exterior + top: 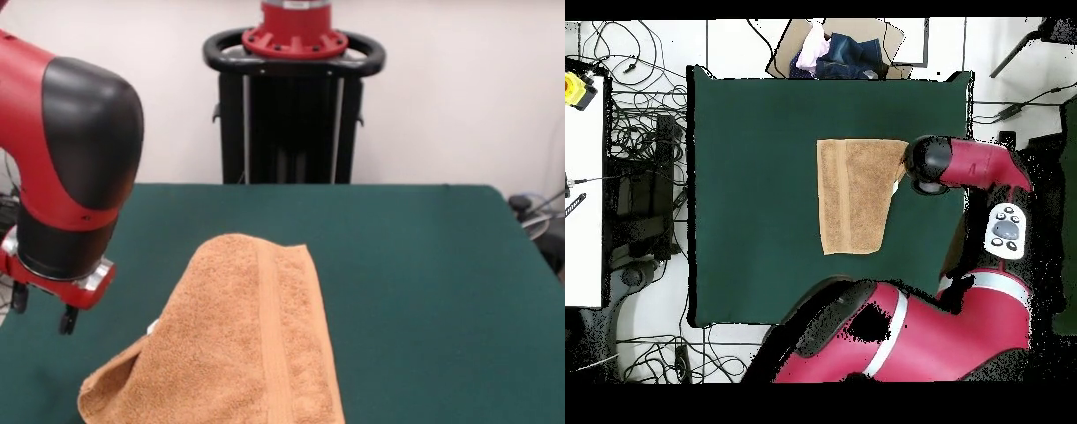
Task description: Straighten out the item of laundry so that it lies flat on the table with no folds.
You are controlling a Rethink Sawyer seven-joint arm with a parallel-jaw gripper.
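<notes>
Your towel [252, 340] lies on the green bench [424, 265], toward the side nearest the front camera, and from above it sits a little off the middle of the bench [755, 200], close to the edge where the arm's wrist hangs. It reads as a fairly broad rectangle rather than a long, narrow strip, and the woven band running down its length in the front view suggests it is doubled over on itself, so I judge the fold is not yet out. At the towel's corner nearest the arm the cloth lifts and curls into an open flap, with a layer showing beneath; that raised lip is the likeliest place for you to take hold. The gripper [41, 309] hangs just beside that corner, apart from the cloth and a little above the bench; two dark fingers [68, 320] show below the red wrist plate with a clear gap between them and nothing held, which fits a tool set ready to pinch the top layer only. In the overhead view the wrist housing hides the fingers. Your risk, as I see it, is catching both layers at once, which would drag the towel instead of opening it across the bare green beyond.
</notes>
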